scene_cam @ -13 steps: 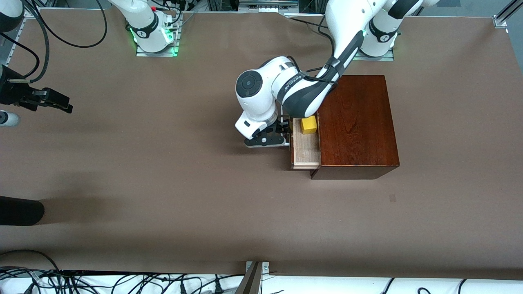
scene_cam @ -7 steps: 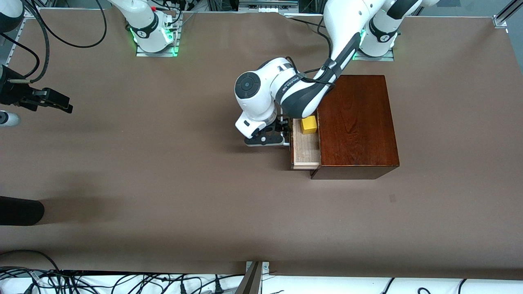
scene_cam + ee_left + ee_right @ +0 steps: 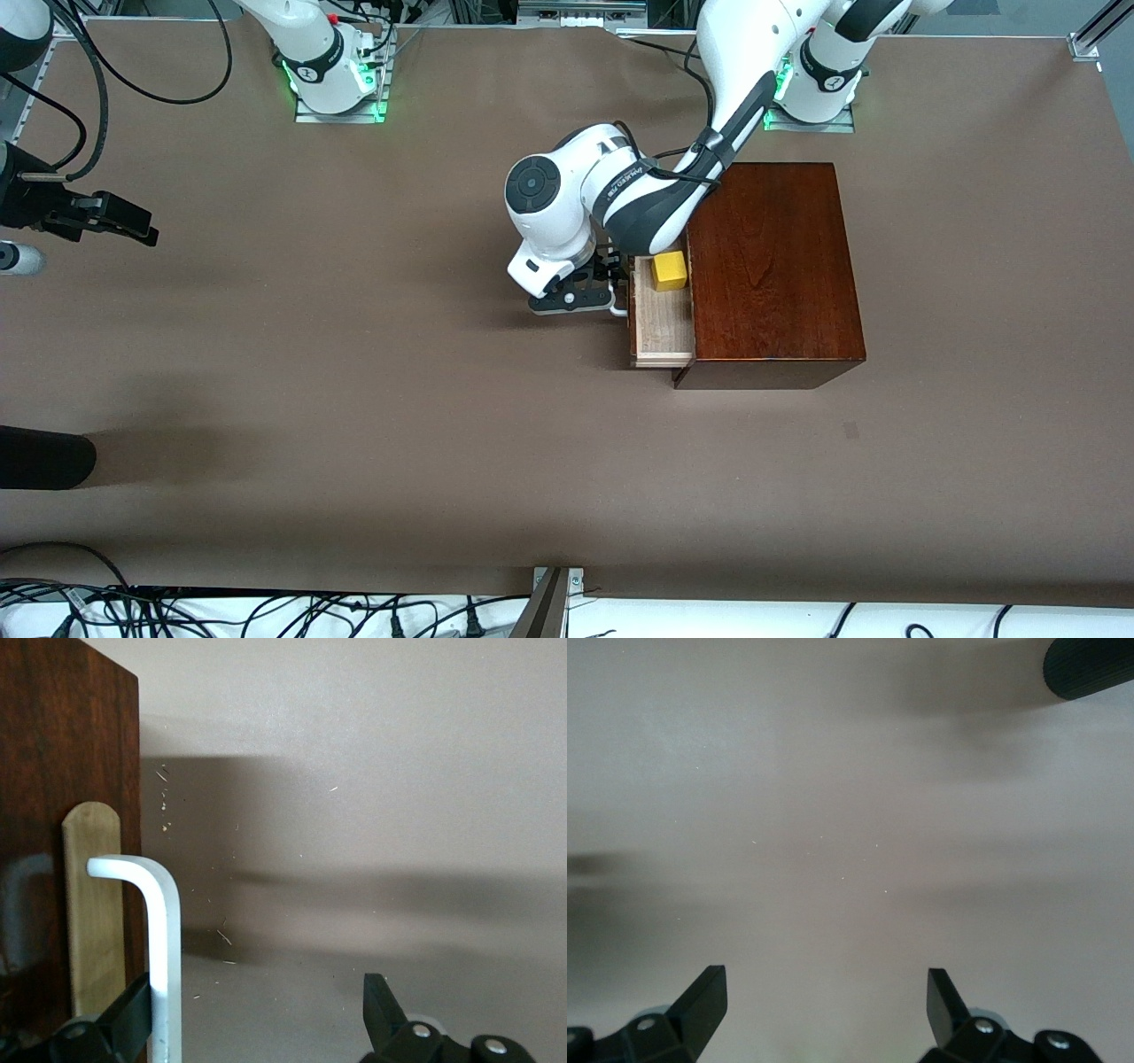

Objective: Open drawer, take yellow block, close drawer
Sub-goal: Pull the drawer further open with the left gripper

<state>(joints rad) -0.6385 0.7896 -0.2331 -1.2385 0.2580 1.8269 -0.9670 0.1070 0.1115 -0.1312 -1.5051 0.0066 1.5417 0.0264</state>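
**Left gripper at the drawer handle, fingers spread**

Left gripper [image 3: 611, 288] sits low in front of the drawer [image 3: 663, 321], at its white handle [image 3: 162, 939]. In the left wrist view the two dark fingers stand wide apart: one finger [image 3: 131, 1020] lies against the handle's bar, on the side of the drawer front [image 3: 53, 797], while the other is well clear of it over bare table [image 3: 354, 354]. Nothing is clamped between them. The handle's bar rises from a pale wooden plate [image 3: 89, 904] fixed to the dark brown front.

The drawer is pulled partway out of the box [image 3: 766, 266] toward the right arm's end of the table, so that its pale wood floor shows. The block [image 3: 670, 270] rests inside the drawer, near the middle of its length, just beside the box's edge and partly under the left arm's wrist.

Right gripper [image 3: 124, 226] waits well apart from the box, at the right arm's end of the table. Its wrist view shows both fingers [image 3: 704, 997] spread wide over bare table, holding nothing. A dark rounded object [image 3: 44, 456] lies at the table's edge, nearer the front camera than that gripper.
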